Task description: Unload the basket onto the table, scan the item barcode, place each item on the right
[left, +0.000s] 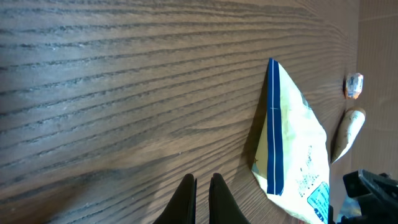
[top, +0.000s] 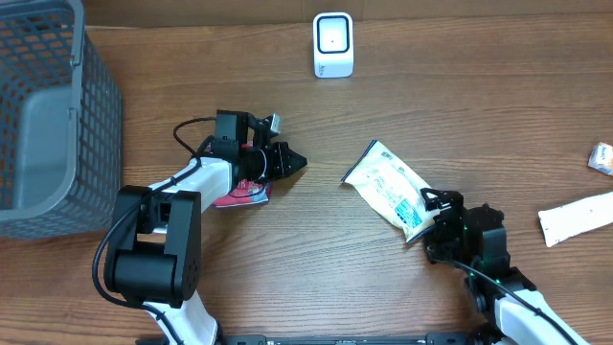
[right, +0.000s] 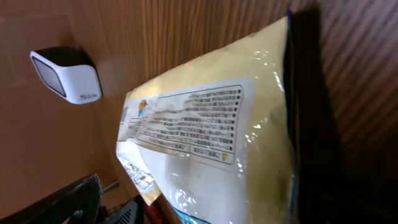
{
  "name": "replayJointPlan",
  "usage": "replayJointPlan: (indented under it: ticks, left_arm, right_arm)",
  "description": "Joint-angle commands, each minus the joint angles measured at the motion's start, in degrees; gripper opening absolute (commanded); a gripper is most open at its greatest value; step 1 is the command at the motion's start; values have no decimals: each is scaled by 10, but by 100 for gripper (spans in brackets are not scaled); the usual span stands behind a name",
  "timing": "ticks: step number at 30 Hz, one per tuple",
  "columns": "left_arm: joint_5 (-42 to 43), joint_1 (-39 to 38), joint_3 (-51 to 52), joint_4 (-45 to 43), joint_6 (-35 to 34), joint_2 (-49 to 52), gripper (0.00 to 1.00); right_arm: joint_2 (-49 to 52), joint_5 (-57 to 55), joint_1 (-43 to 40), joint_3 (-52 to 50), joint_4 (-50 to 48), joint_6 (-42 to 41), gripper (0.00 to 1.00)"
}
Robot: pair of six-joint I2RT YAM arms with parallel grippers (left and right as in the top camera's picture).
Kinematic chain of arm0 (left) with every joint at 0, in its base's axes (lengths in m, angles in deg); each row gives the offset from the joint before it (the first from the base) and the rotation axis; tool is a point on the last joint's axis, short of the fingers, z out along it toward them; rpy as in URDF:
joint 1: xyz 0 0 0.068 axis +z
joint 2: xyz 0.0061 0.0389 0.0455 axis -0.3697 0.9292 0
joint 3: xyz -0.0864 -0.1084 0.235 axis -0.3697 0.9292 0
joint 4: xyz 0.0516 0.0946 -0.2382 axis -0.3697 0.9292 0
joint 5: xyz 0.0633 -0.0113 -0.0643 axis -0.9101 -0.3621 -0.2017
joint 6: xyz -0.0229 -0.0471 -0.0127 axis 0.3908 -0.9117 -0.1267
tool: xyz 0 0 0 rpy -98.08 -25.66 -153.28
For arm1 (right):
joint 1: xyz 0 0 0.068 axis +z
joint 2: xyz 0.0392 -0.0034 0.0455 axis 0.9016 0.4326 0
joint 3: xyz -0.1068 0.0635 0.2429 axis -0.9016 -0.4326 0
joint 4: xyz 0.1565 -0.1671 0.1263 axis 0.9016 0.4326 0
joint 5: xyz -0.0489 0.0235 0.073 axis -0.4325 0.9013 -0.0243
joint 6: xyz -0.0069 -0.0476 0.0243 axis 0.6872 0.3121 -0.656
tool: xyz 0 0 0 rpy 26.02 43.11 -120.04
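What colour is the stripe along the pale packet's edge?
The stripe is dark blue; left wrist view shows it best.

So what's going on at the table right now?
The right claw stands open at the near end of the pale yellow plastic packet, which lies on the wooden table, not yet at the small white scanner. The left claw is shut and empty, pointing toward the packet.

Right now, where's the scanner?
Overhead: the scanner stands at the far edge of the table, about centre, up and left of the pouch and well right of the basket. The right wrist view has it at upper left.
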Motion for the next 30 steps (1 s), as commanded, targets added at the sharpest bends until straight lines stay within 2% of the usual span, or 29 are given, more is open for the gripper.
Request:
replayJointPlan:
  ticks: [1,5,7,12,15,17,22,24,27,30]
  left_arm:
    - [-6,3,-3,11,9,-9,4]
    - [-6,3,-3,18,9,-9,4]
    - [-6,3,-3,23,9,-9,4]
    - [-6,3,-3,33,9,-9,4]
    - [-6,3,-3,34,9,-9,4]
    - [-6,3,-3,35,9,-9,4]
    - [-6,3,-3,38,9,-9,4]
    - [-6,3,-3,38,9,-9,4]
    - [-7,3,-3,38,9,-9,5]
    - [-16,3,-3,39,9,-9,4]
  right_arm:
    - [61,1,-1,-30,2,-18,100]
    - [130,29,0,-30,-59,-17,100]
    - [162,52,0,-30,-92,-16,96]
    - [219,69,-1,-30,-152,-15,52]
    - [225,67,-1,-30,-162,-10,17]
    - [225,67,-2,-30,-175,16,4]
    - [225,83,-13,-30,-238,137,4]
    - [225,109,-21,-29,-276,211,4]
    - [225,173,-40,-21,-313,330,4]
    - [225,277,-67,2,-308,424,4]
